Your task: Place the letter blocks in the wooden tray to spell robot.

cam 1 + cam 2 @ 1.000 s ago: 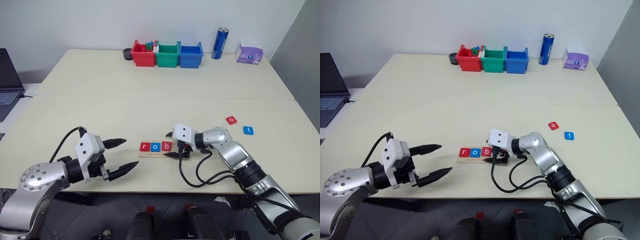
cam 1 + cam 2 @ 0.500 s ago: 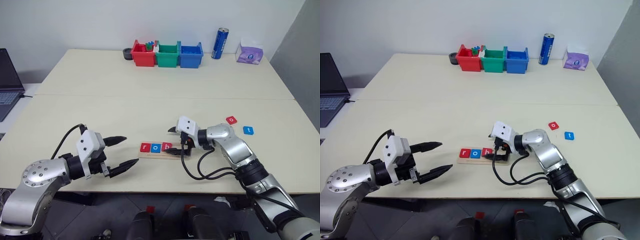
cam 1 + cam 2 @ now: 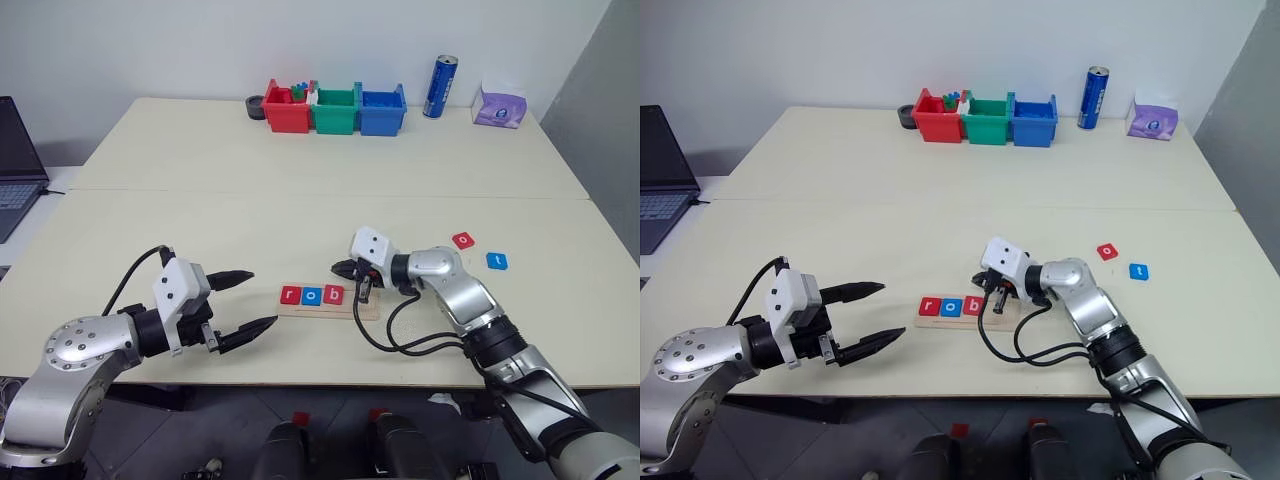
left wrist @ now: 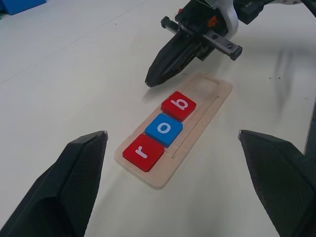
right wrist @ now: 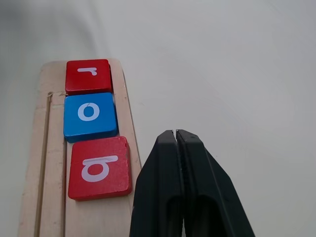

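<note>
Inspection of the table (image 3: 200, 230) finds the wooden tray (image 3: 366, 307) lying near the front edge, between the two arms, with three letter blocks seated in a row at its left end: we read a red "r" (image 3: 290, 294), a blue "o" (image 3: 311, 294) and a red "b" (image 3: 333, 294), each touching its neighbour. We note the right-hand part of the tray bare. We see two further tiles lying loose on the table well to the right of the tray, a red "o" (image 3: 463, 240) and, just beside it and a little nearer the front edge, a blue "t" (image 3: 497, 261), apart from each other. We record the right gripper (image 5: 176, 143) with its black fingers pressed together and nothing between them; in the right wrist view its tip sits just beside the "b" tile, over the tray's edge, and we cannot tell whether it touches the wood. We find the left gripper (image 3: 244, 300) hovering to the left of the tray, clear of it, with its fingers spread wide and nothing between them. Along the far edge we log a red bin (image 3: 285, 110), a green bin (image 3: 335, 112), a blue bin (image 3: 382, 112), a blue can (image 3: 440, 87) standing upright and a purple tissue pack (image 3: 500, 106). We see a laptop (image 3: 18, 160) at the far left.
</note>
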### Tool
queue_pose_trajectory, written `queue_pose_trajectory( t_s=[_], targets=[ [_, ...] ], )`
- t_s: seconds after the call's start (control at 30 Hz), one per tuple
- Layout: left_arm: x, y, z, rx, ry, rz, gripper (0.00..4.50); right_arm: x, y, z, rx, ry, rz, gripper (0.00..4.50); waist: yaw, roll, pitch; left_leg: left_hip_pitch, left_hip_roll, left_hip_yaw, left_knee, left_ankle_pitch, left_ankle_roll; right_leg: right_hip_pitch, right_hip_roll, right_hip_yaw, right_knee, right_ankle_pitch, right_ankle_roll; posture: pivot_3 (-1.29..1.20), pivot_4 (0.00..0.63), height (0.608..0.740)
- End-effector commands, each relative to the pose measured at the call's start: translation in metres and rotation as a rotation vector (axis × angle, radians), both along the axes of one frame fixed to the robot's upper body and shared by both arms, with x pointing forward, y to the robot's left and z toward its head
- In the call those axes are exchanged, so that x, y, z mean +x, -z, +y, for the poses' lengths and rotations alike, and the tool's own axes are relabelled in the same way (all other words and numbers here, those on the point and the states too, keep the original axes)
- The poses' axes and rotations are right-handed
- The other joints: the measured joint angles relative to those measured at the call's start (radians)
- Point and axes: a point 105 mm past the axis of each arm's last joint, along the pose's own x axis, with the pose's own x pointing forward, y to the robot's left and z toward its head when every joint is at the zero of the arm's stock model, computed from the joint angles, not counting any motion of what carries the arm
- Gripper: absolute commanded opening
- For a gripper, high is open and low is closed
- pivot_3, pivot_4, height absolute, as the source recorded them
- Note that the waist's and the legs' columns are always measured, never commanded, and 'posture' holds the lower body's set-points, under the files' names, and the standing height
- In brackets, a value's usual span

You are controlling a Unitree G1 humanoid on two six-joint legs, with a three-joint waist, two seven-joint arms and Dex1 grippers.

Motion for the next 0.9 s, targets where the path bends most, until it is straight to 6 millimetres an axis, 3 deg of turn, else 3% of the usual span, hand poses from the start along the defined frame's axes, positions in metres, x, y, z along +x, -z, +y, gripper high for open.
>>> queue_pose_trajectory(
  t_s=[0.03, 0.4, 0.9],
  targets=[
    [-0.001, -0.006, 0.001, 0.016, 0.005, -0.034, 4.5, -0.003, -0.011, 0.011, -0.002, -0.057, -0.081, 0.02, 0.0, 0.0, 0.0, 0.0, 0.0, 0.0, 0.0, 0.0, 0.0, 0.0, 0.0, 0.0, 0.0, 0.0, 0.0, 0.0, 0.15, 0.74],
    [-0.001, -0.005, 0.0, 0.017, 0.001, -0.038, 4.5, -0.014, -0.006, 0.018, -0.06, -0.149, -0.181, 0.02, 0.0, 0.0, 0.0, 0.0, 0.0, 0.0, 0.0, 0.0, 0.0, 0.0, 0.0, 0.0, 0.0, 0.0, 0.0, 0.0, 0.15, 0.74],
    [0.0, -0.005, -0.001, 0.018, 0.003, -0.04, 4.5, -0.014, 0.0, 0.013, -0.118, -0.167, -0.249, 0.02, 0.0, 0.0, 0.0, 0.0, 0.0, 0.0, 0.0, 0.0, 0.0, 0.0, 0.0, 0.0, 0.0, 0.0, 0.0, 0.0, 0.15, 0.74]
  ],
)
